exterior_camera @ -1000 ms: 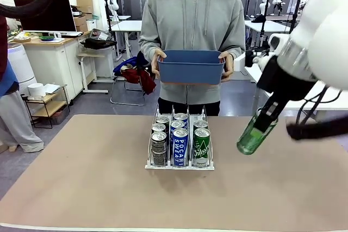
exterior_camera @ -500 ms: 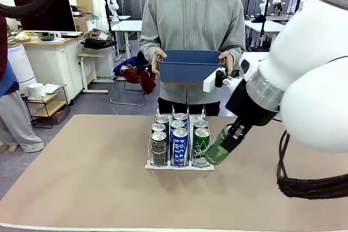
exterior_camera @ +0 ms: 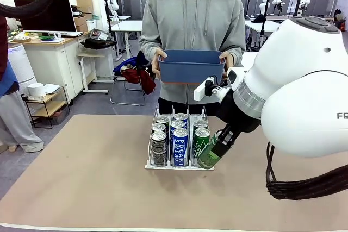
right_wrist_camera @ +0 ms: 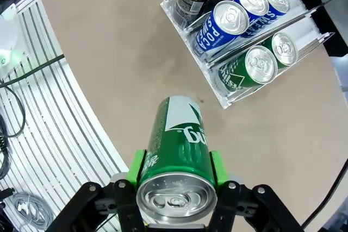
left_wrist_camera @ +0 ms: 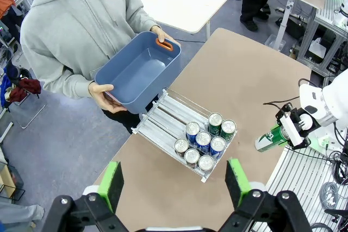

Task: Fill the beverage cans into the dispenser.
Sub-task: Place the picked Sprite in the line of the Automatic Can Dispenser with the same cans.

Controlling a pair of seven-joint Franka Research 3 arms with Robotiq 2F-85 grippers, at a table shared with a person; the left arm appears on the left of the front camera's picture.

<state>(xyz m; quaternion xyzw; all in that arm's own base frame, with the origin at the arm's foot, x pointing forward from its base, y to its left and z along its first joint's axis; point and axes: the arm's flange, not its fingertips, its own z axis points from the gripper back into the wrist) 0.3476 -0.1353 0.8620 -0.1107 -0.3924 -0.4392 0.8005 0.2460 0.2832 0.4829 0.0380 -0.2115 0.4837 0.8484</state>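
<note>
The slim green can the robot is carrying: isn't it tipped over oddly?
Yes: the slim green aluminium can hangs tilted in the right gripper, jaws shut on it, beside the white three-lane rack, whose cans stand upright. Nothing spilled.

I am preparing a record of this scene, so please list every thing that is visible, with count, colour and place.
dispenser: one, white and clear, middle of the table, far half.
beverage cans in the dispenser: eight; three dark in one outer lane, three blue in the middle lane, two green in the other outer lane.
green can: one, tilted, in the air beside the green lane.
blue bin: one, empty, carried above the far table edge.
table: one, tan.
person's hands: two, on the bin's ends.
left hand: open, high above the table.
right hand: shut on the green can.
</note>
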